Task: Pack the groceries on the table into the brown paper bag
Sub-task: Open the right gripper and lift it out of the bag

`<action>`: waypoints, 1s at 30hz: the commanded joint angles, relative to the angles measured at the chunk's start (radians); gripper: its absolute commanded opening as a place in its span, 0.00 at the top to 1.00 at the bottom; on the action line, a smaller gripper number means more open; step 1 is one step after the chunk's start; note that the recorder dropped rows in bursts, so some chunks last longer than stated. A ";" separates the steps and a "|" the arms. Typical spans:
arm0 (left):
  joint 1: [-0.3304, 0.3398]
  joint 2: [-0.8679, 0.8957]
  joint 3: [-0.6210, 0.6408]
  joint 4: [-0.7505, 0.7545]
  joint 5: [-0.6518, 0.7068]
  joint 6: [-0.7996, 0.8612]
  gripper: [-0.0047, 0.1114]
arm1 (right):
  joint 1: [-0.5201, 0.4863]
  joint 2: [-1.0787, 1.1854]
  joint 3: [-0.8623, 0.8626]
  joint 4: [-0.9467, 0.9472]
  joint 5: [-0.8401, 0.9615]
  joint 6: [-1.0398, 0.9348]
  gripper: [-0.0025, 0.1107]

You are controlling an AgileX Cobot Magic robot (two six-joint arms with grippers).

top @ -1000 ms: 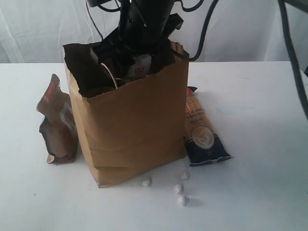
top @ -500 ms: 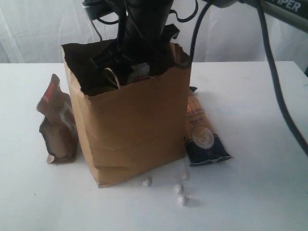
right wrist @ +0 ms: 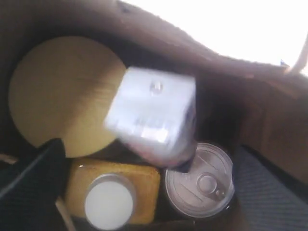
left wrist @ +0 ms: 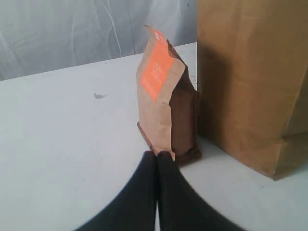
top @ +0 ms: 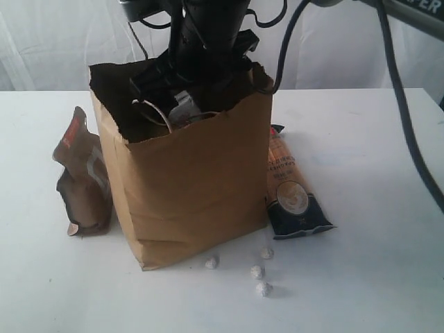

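While table [top: 374, 277] carries brown paper bag [top: 201, 187], long orange-navy packet [top: 291, 194] and dark-brown pouch [top: 83, 180] beside it unpacked, small white-blue carton [right wrist: 151, 115] just dropped inside as my right gripper [right wrist: 149, 163] sprang wide, now empty; left gripper [left wrist: 157, 156] pinched closed, holding nothing; two items left

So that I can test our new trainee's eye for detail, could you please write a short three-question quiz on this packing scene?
1. True or false: the brown pouch is already inside the paper bag.
2. In the exterior view, the long packet lies: A) right of the bag, B) left of the bag, C) inside the bag.
3. Name the three containers seen in the bag besides the small carton.

Key
1. False: it stands on the table, left of the bag.
2. A.
3. The jar, the bottle and the can.
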 commanded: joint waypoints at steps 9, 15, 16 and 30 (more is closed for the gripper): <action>0.003 -0.005 0.003 -0.012 -0.007 0.001 0.96 | 0.008 -0.087 -0.006 0.007 -0.004 0.022 0.21; 0.003 -0.005 0.003 -0.012 -0.007 0.001 0.96 | 0.028 -0.130 -0.006 0.011 -0.004 0.022 0.21; 0.003 -0.005 0.003 -0.012 -0.007 0.001 0.96 | 0.031 -0.139 -0.006 0.011 -0.004 0.022 0.21; 0.003 -0.005 0.003 -0.012 -0.007 0.000 0.96 | 0.077 -0.277 -0.006 -0.061 -0.004 0.067 0.21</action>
